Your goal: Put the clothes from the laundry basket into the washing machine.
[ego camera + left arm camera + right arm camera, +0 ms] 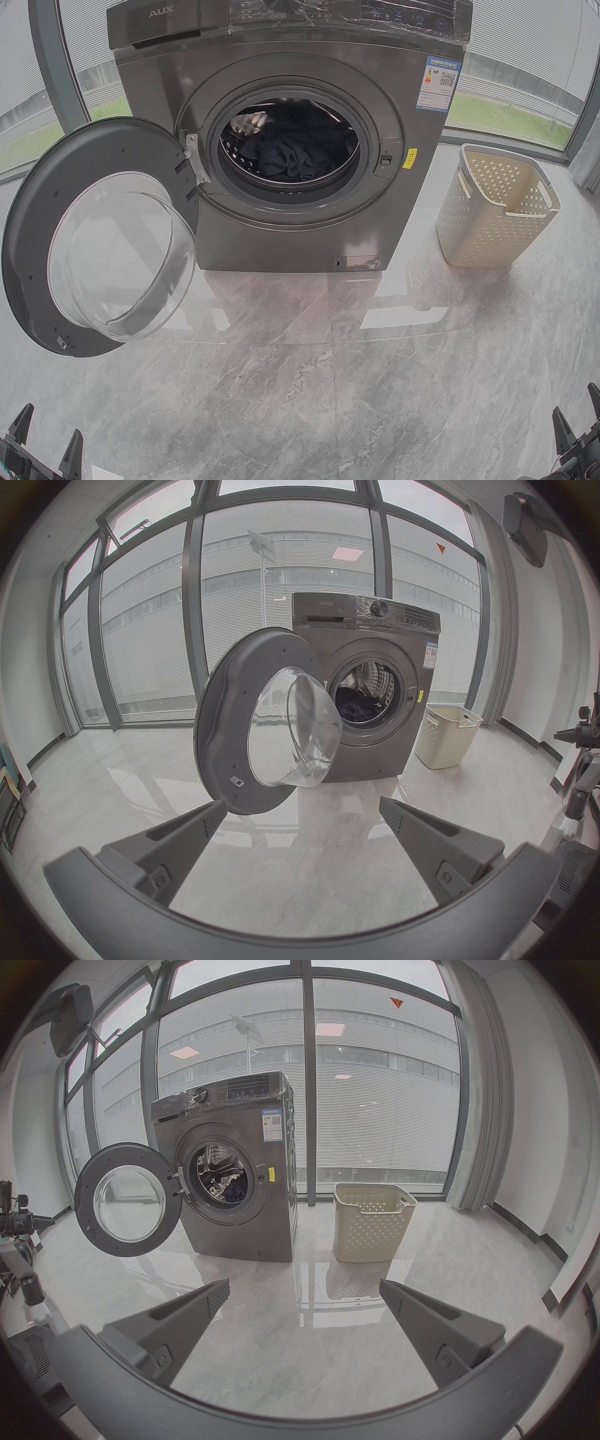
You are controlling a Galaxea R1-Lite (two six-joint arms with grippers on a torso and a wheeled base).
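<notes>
A grey front-loading washing machine [287, 125] stands ahead with its round door [94, 237] swung wide to the left. Dark clothes [290, 153] lie inside the drum. A cream perforated laundry basket [494, 206] stands on the floor to the machine's right, and nothing shows inside it. My left gripper [47, 437] sits low at the front left, open and holding nothing. Low at the front right is my right gripper [578, 415], also open and bare. Both are far from the machine [369, 686] and the basket [372, 1219].
Glossy grey marble floor [312, 375] stretches between me and the machine. Floor-to-ceiling windows [381, 1085] run behind the machine. The open door [262, 720] juts out into the floor space on the left.
</notes>
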